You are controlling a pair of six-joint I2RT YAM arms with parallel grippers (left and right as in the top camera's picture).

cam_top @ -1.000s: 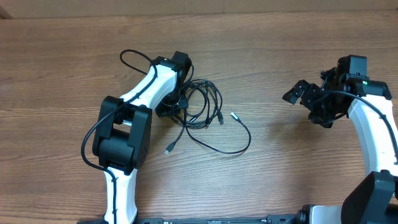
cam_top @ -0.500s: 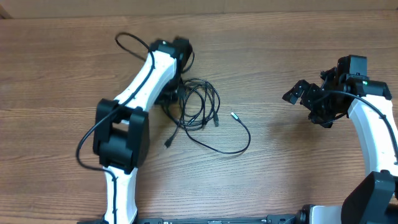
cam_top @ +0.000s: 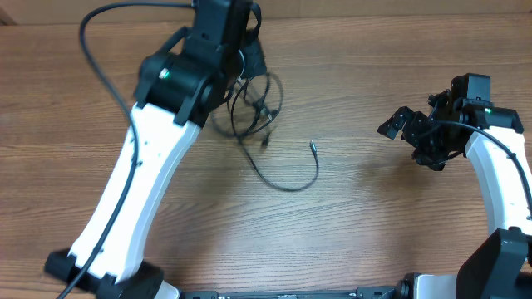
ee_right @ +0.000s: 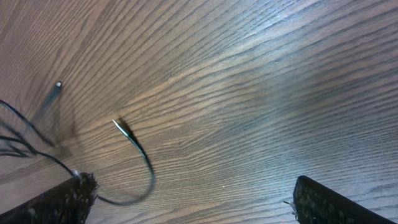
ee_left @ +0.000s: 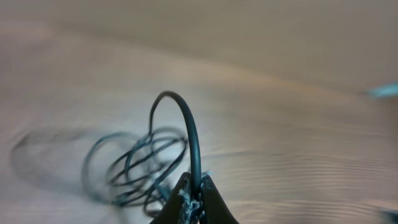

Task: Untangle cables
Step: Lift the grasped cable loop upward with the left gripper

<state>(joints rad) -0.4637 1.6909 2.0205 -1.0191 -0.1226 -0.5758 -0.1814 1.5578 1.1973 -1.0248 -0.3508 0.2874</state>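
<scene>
The cables (cam_top: 252, 101) are thin black cords in a loose bundle of loops at the far middle-left of the table. They hang partly lifted under my raised left arm (cam_top: 170, 79). One tail curves out over the wood and ends in a silver tip (cam_top: 313, 145). In the left wrist view my left gripper (ee_left: 194, 188) is shut on one black cable (ee_left: 189, 121), which arches up from the jaws, with the blurred coil (ee_left: 137, 165) below it. My right gripper (cam_top: 409, 139) stands open far to the right, nothing between its fingers (ee_right: 65, 198). It looks down on the silver tip (ee_right: 118, 123) and a second plug (ee_right: 57, 85).
The table is brown wood grain (cam_top: 374, 224). My left arm reaches high across the left half and hides part of the bundle from above. Its own thick black wire (cam_top: 91, 50) loops out at the upper left.
My left arm has risen and swung toward the far edge, pulling the cable bundle up and back with it. The loose tail slid left. The right arm has not moved.
</scene>
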